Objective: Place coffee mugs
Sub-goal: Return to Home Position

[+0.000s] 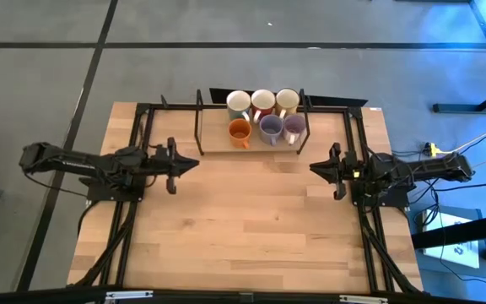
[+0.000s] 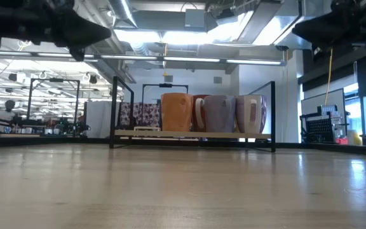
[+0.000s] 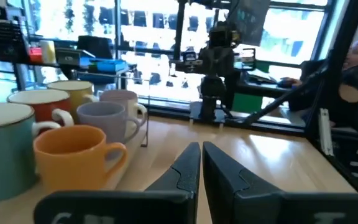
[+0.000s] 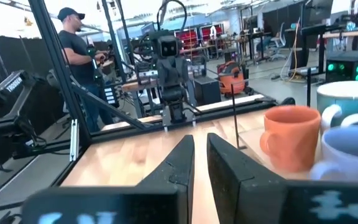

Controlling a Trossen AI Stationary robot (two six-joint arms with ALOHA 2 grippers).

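Wooden table [image 1: 243,228], black-framed shelf [image 1: 212,142]

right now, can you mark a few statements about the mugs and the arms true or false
1. All six mugs stand upright on the shelf. True.
2. The orange mug is in the back row. False: it is in the front row, at the end nearer the left arm.
3. The two purple mugs stand side by side. True.
4. The left arm holds a mug in its jaws. False: the jaws of the left arm and the right arm are shut and empty, away from the shelf.
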